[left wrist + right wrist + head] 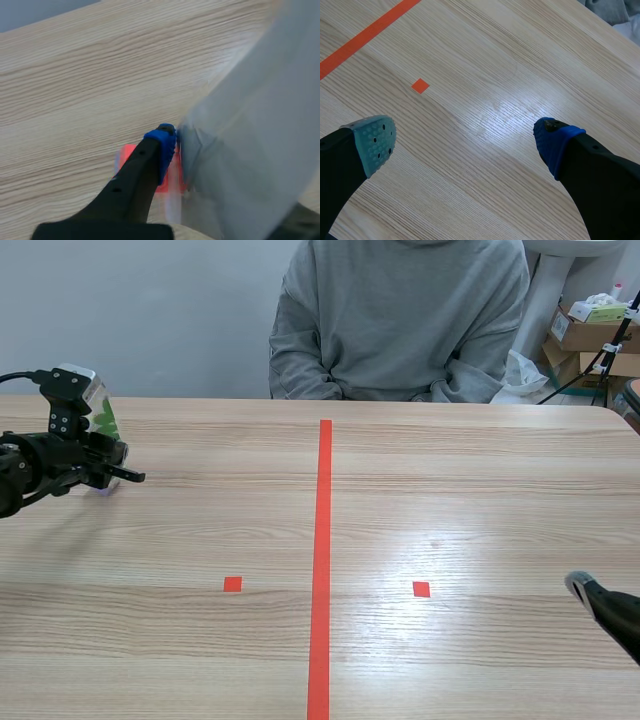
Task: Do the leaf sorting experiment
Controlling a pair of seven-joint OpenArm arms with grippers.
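Left gripper (pixel 115 472), far left of the centre tape line (pixel 325 540), is clamped on a smooth, translucent sleeve (pixel 250 125) that carries a green leaf (pixel 104 422), presumably held ready for sorting. Right gripper (pixel 465 145), far right of that line, has its fingers spread over the wood-grain table (pixel 485 60) and grips nothing, apparently in reserve.

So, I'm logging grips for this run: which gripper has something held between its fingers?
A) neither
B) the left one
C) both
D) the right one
B: the left gripper is shut on a pale translucent sheet pressed against its blue pad, while the right gripper stands open over the table.
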